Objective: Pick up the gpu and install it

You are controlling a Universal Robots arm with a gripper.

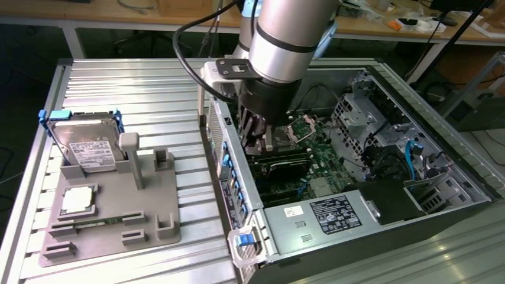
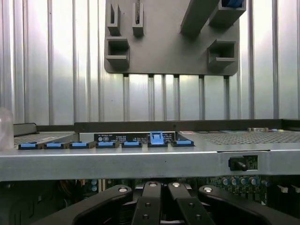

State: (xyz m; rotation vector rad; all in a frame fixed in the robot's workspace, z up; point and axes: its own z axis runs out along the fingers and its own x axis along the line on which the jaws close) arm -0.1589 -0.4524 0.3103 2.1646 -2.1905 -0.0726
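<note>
**End effector closed inside an open computer case, over the gpu**

The black, jointed end effector (image 1: pixel 259 142) (image 2: pixel 161 206) sits at centre frame in the exterior view, lowered into the case. Its fingers are drawn narrow, pressed nearly together. Just below them a long, flat, dark card, the gpu (image 1: pixel 278 158), lies across the green motherboard (image 1: pixel 316 148). The fingers are not clamping it.

The arm above is a smooth silver cylinder. The computer case (image 1: pixel 442 148) is a sheet-metal box lying open, crowded with cables and drive cages. Its perforated rear wall stands close beside the end effector, leaving little side room. A row of small blue tabs (image 2: pixel 107 145) lines that wall's edge.

At lower left, a matte grey holder tray (image 1: pixel 110 201) with blocky slots rests on the ribbed aluminium desk (image 1: pixel 142 83). A silver hard drive (image 1: pixel 87 145) stands tilted in it. Open desk lies between tray and case.
</note>
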